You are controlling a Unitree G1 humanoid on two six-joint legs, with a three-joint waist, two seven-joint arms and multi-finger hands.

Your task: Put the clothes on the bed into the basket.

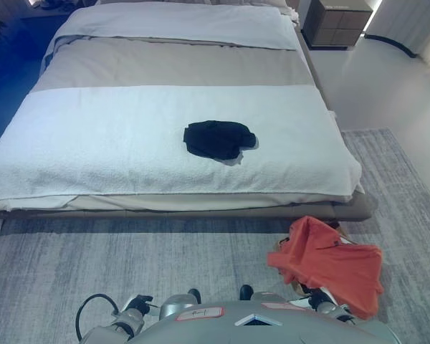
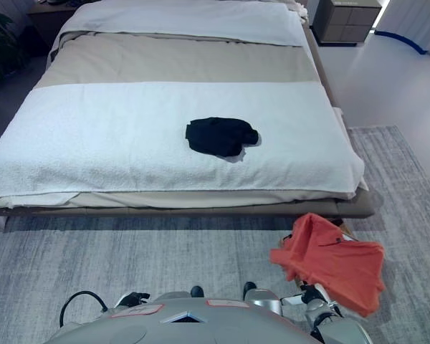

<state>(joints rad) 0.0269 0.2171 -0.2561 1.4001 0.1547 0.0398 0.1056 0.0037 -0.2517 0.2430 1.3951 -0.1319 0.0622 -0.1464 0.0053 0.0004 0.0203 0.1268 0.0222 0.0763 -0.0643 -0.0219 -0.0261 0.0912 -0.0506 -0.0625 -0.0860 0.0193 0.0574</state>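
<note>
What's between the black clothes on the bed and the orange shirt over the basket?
Only bare white blanket, the bed's edge and grey rug separate the crumpled black garment and orange shirt, in both eye views.

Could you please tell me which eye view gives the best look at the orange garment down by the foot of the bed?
The right eye view: the orange garment shows whole there, draped over the basket beside the bed. The left eye view shows the same garment in much the same shape, and lying about as near the frame's lower edge.

Black garment [image 1: 218,139], plain; orange garment [image 1: 330,264], plain; bed [image 1: 93,136] with white textured blanket, beige band across the middle, white sheet at the head; rug [image 1: 129,265] grey, faintly streaked; nightstand [image 1: 337,21] dark grey-brown
</note>
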